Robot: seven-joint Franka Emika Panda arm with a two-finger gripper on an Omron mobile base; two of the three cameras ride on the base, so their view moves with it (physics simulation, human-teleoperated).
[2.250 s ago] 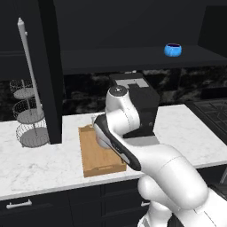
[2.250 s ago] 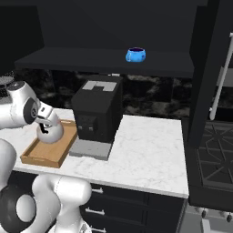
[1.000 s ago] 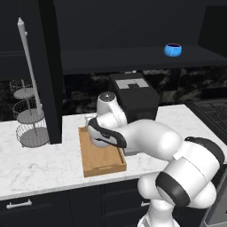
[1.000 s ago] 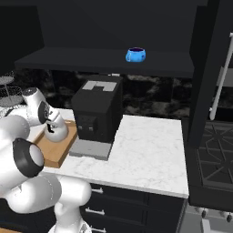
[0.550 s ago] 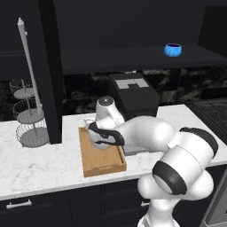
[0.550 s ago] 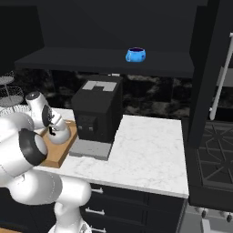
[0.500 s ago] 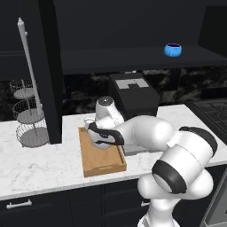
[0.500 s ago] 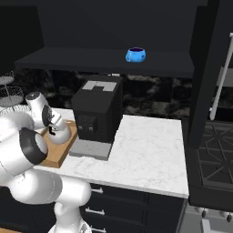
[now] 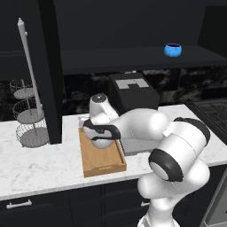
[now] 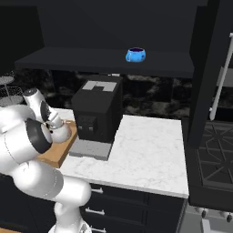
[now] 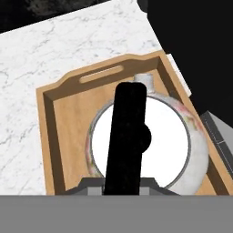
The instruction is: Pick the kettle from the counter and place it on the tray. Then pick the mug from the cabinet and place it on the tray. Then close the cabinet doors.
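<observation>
**Wooden tray now carries the kettle; grip state unconfirmed**

Wood shows on all sides of the kettle [image 11: 141, 141] in the hand view, so you can take it that it sits inside the tray [image 11: 54, 136], toward the end nearest the coffee machine [image 9: 133, 91]. The black arched handle runs straight up the middle of that view, which puts the gripper [image 11: 123, 184] directly above it, a sensible line for lowering and releasing by the handle. The tray rests on the counter [image 9: 40, 164], just beside the machine's base.

Note what you cannot verify. The fingertips are lost against the black handle, so I cannot tell whether the pincer is clamped on it or already parted. In the right base view the arm covers part of the kettle and much of the tray. Whether the kettle's base bears fully on the tray floor is hidden.

The mug [image 9: 173, 49] stands on the open cabinet shelf [image 10: 113, 61], well apart from the arm; that step is not yet done.
</observation>
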